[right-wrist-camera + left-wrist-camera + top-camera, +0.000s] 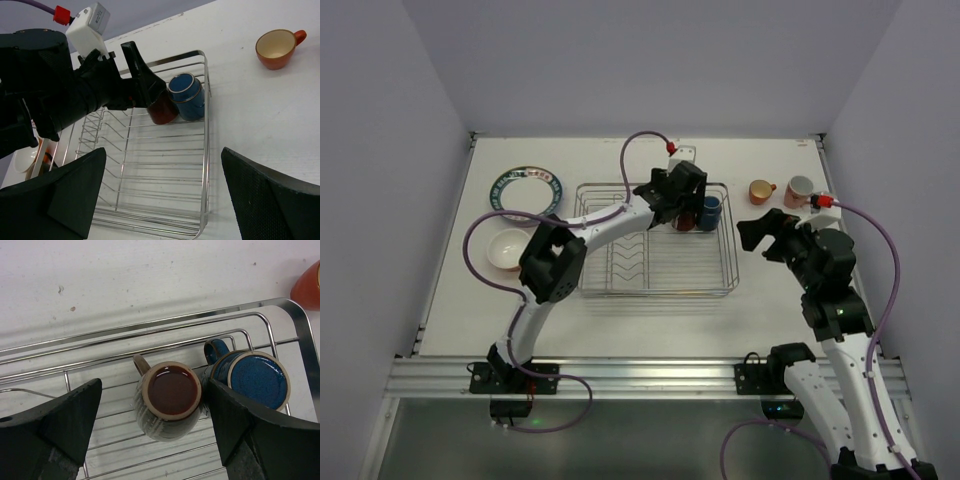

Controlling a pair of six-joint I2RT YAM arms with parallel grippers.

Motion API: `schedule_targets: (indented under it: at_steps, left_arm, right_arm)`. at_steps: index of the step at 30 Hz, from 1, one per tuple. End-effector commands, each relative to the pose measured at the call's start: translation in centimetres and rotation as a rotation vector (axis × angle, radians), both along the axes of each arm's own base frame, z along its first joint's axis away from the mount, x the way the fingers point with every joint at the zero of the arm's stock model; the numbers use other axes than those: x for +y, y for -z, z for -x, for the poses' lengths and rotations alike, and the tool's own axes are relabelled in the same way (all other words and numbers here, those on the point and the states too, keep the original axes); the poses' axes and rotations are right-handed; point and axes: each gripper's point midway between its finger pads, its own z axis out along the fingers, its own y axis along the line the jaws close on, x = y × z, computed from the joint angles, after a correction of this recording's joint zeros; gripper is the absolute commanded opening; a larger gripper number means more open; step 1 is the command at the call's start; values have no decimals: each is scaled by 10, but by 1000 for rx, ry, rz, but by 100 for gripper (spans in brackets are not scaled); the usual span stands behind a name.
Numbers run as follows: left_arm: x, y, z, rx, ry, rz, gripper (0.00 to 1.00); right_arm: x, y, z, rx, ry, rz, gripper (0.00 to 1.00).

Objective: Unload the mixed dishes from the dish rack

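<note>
The dish rack [655, 290] is a silver wire basket in the middle of the table. In its far right corner a maroon mug [170, 397] and a blue mug [257, 380] lie side by side. My left gripper [154, 390] is open and straddles the maroon mug. Its right finger [235, 420] sits between the two mugs, close against the maroon one; the left finger stands well clear. From above, this gripper [685, 200] covers most of the maroon mug [686, 221]. My right gripper [164, 152] hangs open and empty over the table just right of the rack.
An orange mug [761, 190] and a pink mug [800, 190] stand on the table right of the rack. A dark-rimmed plate [527, 190] and a bowl with a white inside [507, 250] rest to the left. Zigzag wire dividers fill the rack's left half.
</note>
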Motion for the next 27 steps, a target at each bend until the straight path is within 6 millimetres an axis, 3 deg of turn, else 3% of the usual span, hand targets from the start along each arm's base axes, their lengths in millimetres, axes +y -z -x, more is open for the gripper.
schedule_targets:
  at_steps: [1, 11, 15, 17, 22, 24, 26, 27]
  left_arm:
    - [-4, -9, -10, -48, -30, 5, 87]
    - [-12, 14, -6, -20, -30, 17, 81]
    - [-9, 14, -6, -34, -44, 27, 61]
    - [-9, 14, -6, -38, -45, 30, 60]
    - [-3, 13, -5, -39, -68, 21, 32]
    - [5, 8, -2, -47, -90, 24, 13]
    - [9, -10, -1, -76, -105, 50, 0]
    - [11, -15, 0, -90, -115, 54, 0]
  right_arm:
    - [3, -12, -2, -54, -14, -14, 99]
    - [4, -8, -4, -55, -23, -8, 99]
    - [5, -6, -5, -48, -25, -8, 99]
    - [6, -5, -4, -47, -36, -6, 99]
    - [7, -7, -3, -61, -46, -6, 99]
    - [8, -7, -3, -61, -49, -7, 99]
    - [9, -6, -3, -59, -56, -8, 99]
    - [10, -6, -3, -57, -59, -10, 99]
